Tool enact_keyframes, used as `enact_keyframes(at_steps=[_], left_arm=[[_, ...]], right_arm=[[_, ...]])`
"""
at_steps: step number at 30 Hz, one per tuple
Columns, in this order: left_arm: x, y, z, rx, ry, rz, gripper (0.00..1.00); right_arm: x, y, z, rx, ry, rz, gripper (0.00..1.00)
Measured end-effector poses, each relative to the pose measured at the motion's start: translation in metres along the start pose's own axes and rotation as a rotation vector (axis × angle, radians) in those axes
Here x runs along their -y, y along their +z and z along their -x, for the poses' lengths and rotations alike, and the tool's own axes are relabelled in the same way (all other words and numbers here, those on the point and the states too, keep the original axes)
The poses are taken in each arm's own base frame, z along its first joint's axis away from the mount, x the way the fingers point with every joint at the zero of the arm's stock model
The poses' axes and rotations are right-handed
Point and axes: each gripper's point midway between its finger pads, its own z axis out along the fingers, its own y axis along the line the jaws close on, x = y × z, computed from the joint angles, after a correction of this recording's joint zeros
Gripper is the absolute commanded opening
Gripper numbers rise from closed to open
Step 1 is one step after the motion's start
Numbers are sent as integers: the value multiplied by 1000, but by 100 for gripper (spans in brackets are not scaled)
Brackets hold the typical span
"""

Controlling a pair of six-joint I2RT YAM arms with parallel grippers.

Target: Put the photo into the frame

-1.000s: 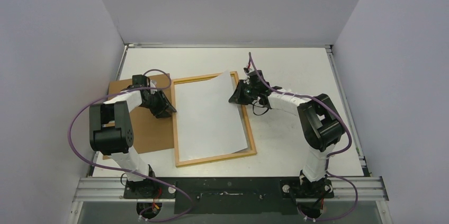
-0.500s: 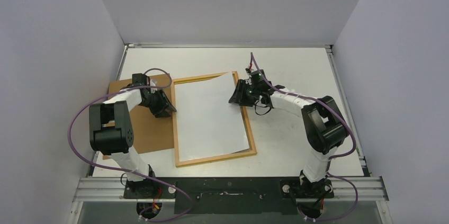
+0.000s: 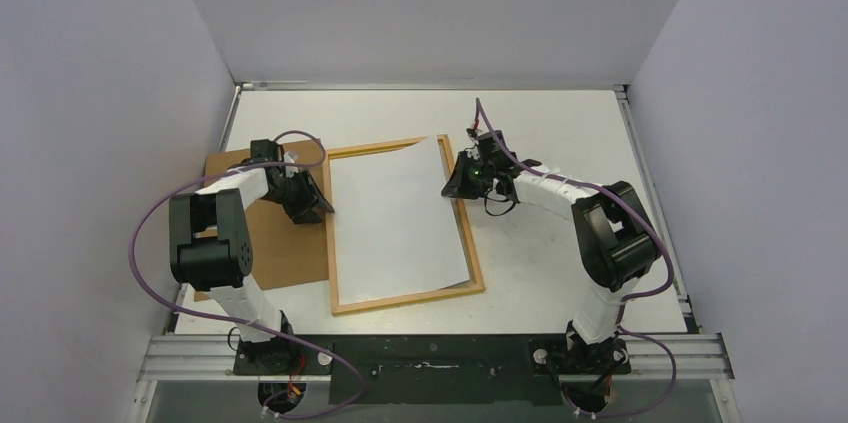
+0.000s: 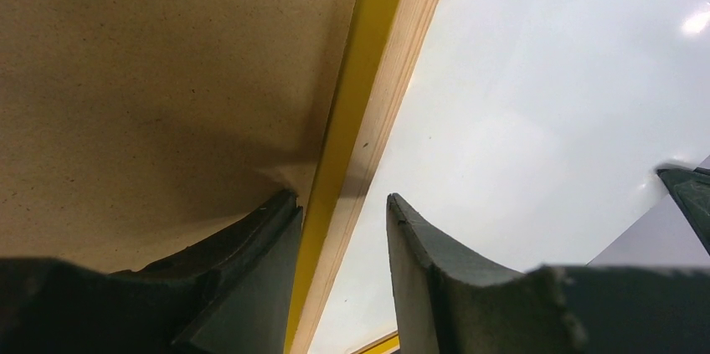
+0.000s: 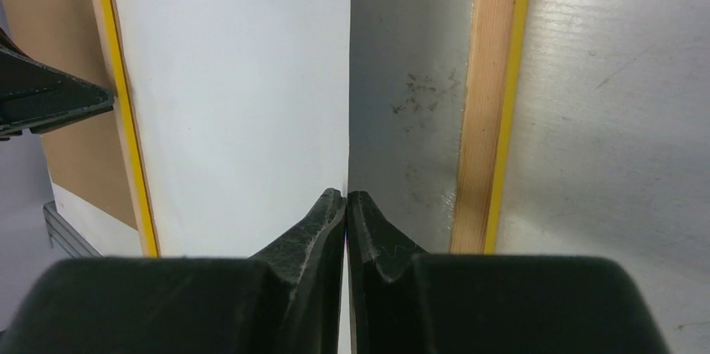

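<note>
The frame [image 3: 405,301] lies back up on the table, its light-wood side showing. The photo [image 3: 400,213] lies in it with its white back up, slightly askew. My right gripper [image 3: 452,183] is shut on the photo's right edge near the middle, a little toward the far end. In the right wrist view the gripper [image 5: 347,195] pinches the photo [image 5: 234,78] just inside the frame's right rail [image 5: 486,78]. My left gripper [image 3: 312,208] is open. In the left wrist view it [image 4: 339,199] straddles the frame's left rail [image 4: 360,94], one finger on the board side and one over the photo [image 4: 544,78].
The brown backing board [image 3: 270,253] lies flat left of the frame, touching its left rail; it also shows in the left wrist view [image 4: 151,61]. White walls close in the table on three sides. Both arm bases stand at the near edge.
My right gripper has shifted slightly to the right with the photo's edge, and the photo lies a little flatter in the frame. The left arm has not moved.
</note>
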Motion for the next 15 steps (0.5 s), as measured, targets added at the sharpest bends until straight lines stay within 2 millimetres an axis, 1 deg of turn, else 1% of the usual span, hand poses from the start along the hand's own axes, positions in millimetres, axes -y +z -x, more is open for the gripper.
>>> enact_keyframes(at_steps=[6,10,15], left_arm=[[0,0,0,-2,3,-2,41],[0,0,-1,-3,4,-3,41],[1,0,-1,-4,7,-5,41]], right_arm=[[9,-1,-1,-4,-25,-33,4],[14,-2,-3,-10,-33,-54,8],[15,-2,-4,-16,-35,-56,8]])
